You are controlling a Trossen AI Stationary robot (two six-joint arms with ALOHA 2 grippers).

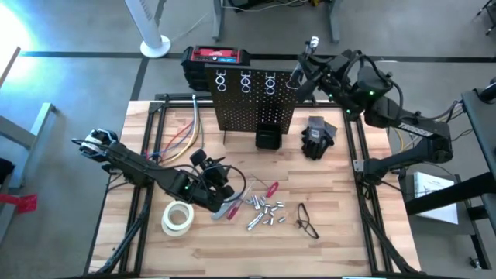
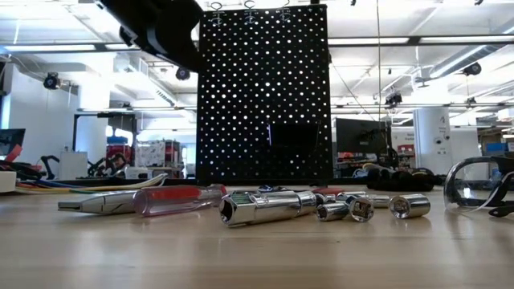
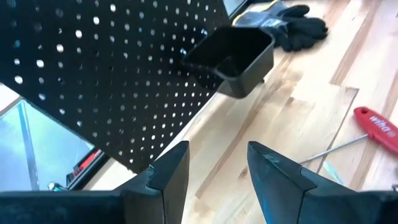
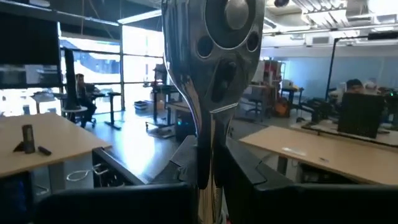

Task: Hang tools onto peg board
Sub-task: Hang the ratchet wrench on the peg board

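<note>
Two robot arms work over a wooden counter [image 1: 333, 248]. On the left side lies a roll of tape [image 1: 177, 218]. The left gripper [image 1: 219, 180] hovers well above the counter, in front of the peg board, and its fingers [image 3: 169, 169] stand apart with nothing between them. Below it lie some of the tools: a grey utility knife, a red-handled screwdriver [image 2: 178, 198], a big shiny ratchet piece [image 2: 267, 206] and a bunch of short silver sockets [image 1: 264, 211]. The peg board [image 1: 254, 101] stands upright at the back of the counter, with ring hooks [image 1: 245, 80] along its top and a small black bin [image 1: 268, 139] at its foot. Safety glasses [image 1: 306, 222] lie near the sockets. Black gloves [image 1: 318, 136] lie to the right of the bin. The right gripper [image 1: 302, 76] is up by the top right corner of the board, clamped tight on a shiny metal ratchet [image 4: 214, 68].
</note>
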